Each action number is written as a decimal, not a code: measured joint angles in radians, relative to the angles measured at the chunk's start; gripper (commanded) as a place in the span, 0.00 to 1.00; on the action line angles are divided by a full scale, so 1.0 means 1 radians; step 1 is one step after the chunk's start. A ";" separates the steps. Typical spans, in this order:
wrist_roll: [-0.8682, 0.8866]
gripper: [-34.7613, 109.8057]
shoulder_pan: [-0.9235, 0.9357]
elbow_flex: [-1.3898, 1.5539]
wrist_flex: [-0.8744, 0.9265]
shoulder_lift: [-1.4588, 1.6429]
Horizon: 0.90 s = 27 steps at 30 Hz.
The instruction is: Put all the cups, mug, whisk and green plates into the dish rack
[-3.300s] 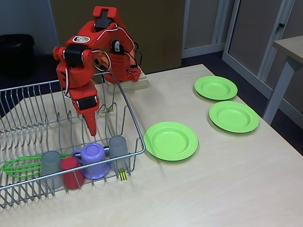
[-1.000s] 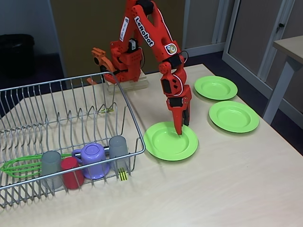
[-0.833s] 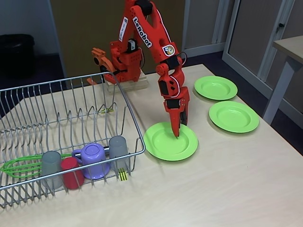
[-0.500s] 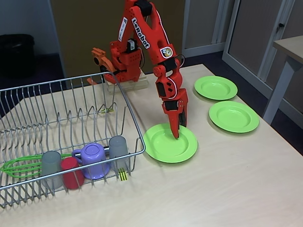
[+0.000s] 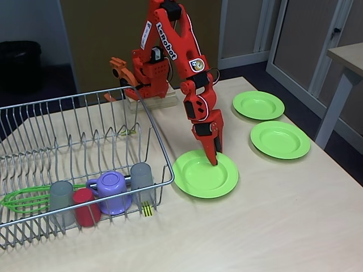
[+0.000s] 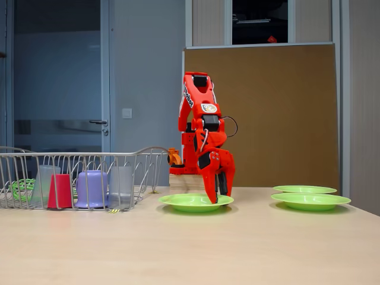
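A: Where is the round lime-green plastic plate (image 5: 205,175)?
B: Directly under the red end effector (image 5: 213,160), whose fingers seem pinched on its far rim; I can't confirm grip.
A: Handling?
B: Likely light, stiff, slippery; hold the raised rim.

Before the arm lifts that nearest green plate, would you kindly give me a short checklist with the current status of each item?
1. Gripper on the nearest plate, at its far rim: ok.
2. Jaws firmly clamped on the rim: cannot tell.
3. Plate lifted off the table: not yet.
4. Prong slots free in the dish rack: ok.
5. Cups, mug and whisk already racked: ok.
6. Other two plates racked: not ok.
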 measured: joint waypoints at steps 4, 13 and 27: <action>-0.032 0.24 0.021 -0.032 0.046 -0.005; -0.081 0.24 0.008 -0.213 0.351 0.057; -0.164 0.24 -0.035 -0.736 0.937 0.034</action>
